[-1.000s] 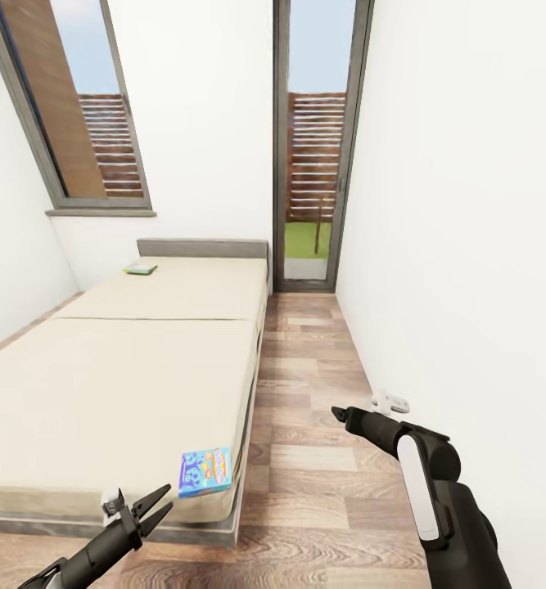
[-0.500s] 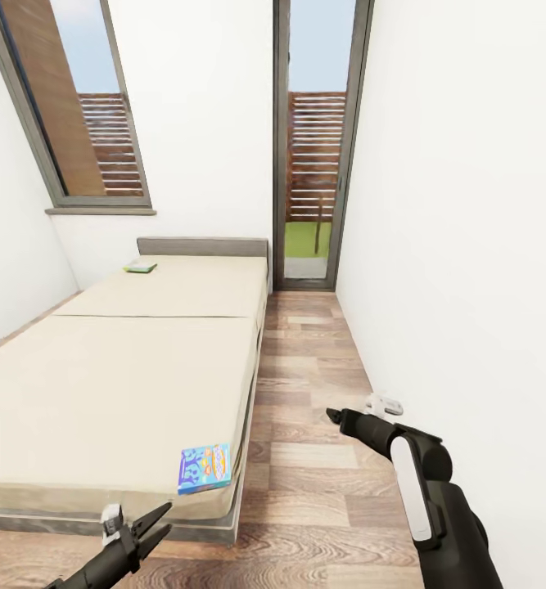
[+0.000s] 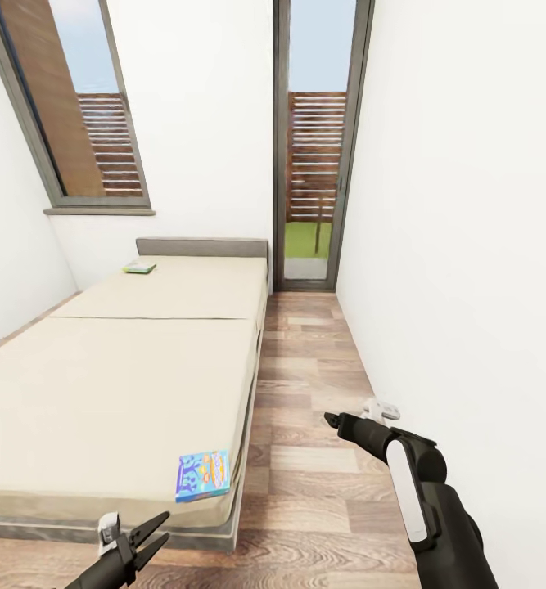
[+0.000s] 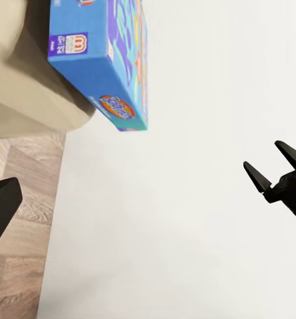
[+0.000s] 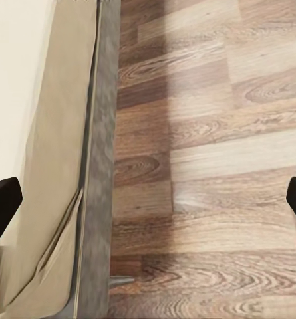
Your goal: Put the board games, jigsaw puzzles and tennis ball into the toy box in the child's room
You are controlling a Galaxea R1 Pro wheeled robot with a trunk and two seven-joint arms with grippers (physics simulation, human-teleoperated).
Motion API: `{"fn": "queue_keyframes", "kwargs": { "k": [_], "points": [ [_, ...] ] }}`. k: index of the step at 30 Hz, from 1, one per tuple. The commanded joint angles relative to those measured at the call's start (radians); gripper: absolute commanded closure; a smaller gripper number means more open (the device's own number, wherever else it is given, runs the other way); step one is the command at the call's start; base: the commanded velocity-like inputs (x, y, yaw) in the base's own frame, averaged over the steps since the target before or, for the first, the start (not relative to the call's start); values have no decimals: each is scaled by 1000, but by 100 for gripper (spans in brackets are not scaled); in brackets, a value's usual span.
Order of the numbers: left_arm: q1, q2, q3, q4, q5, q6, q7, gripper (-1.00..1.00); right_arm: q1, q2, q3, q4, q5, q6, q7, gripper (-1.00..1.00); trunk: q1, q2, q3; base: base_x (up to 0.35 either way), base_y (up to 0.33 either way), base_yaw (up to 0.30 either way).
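On the bed (image 3: pixel 117 384), a low beige mattress with a grey headboard, lie two of the board games. The blue cartoon one (image 3: pixel 202 475) sits at the near corner by the floor side, and a green one (image 3: pixel 140 267) lies far off by the headboard. My left gripper (image 3: pixel 146 536) is open, low in front of the bed's foot, short of the blue box and apart from it. That blue box (image 4: pixel 108 53) overhangs the mattress corner in the left wrist view. My right gripper (image 3: pixel 331 422) is open over the wood floor beside the bed. The table and toy box are out of view.
A strip of wood-plank floor (image 3: pixel 305 384) runs between the bed and the white right wall (image 3: pixel 469 286) to a tall glass door (image 3: pixel 313 164). A slanted window (image 3: pixel 76 106) is above the headboard. The bed's grey side rail (image 5: pixel 101 166) edges the floor.
My left gripper has dropped lower in the head view, staying open. The right arm has shifted a little left and down. Both board games lie where they were.
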Motion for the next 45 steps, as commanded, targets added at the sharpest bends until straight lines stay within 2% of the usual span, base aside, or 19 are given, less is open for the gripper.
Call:
{"fn": "queue_keyframes", "kwargs": {
  "k": [1, 45],
  "points": [
    [0, 0, 2, 0, 1, 10, -3, -100, -1, 1, -2, 0, -2, 5, 1, -100, 0, 0, -1, 31, 0, 0],
    [6, -1, 2, 0, 1, -7, -1, -100, -1, 0, -2, 0, -2, 3, 2, -100, 0, 0, -1, 52, 0, 0]
  ]
}}
